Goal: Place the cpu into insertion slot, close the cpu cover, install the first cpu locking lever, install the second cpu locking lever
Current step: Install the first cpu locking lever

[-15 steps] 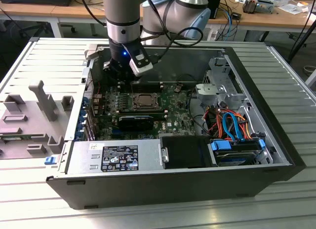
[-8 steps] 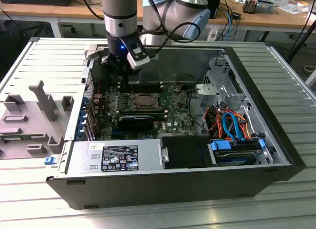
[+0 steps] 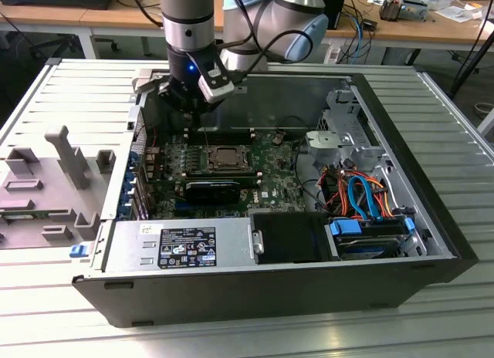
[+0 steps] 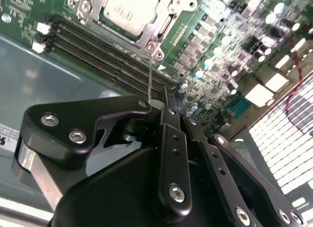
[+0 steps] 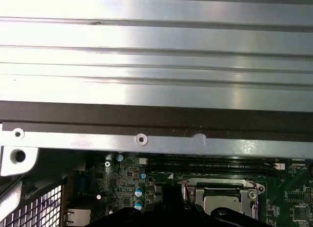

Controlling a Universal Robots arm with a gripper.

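The cpu [image 4: 129,11] lies in the insertion slot on the green board, its silver top showing. The cpu cover [image 4: 164,24] is down around it as a silvery frame. A thin wire locking lever [image 4: 149,75] stands up from the socket's corner, and its free end meets my fingertips. My gripper [image 4: 170,103] is shut on that end. In the exterior view my gripper [image 3: 198,120] hangs just above the back-left corner of the socket, where the cpu [image 3: 225,156] sits. In the first wrist view the cpu [image 5: 222,205] and its frame sit below the case wall.
The open computer case [image 3: 409,142] lies on a slatted metal table. Long black memory slots [image 4: 98,51] run beside the socket. A power supply [image 3: 181,246] is at the front, and a drive bay with orange and blue cables [image 3: 363,200] is at the exterior view's right. Grey fixtures [image 3: 65,161] stand outside at the left.
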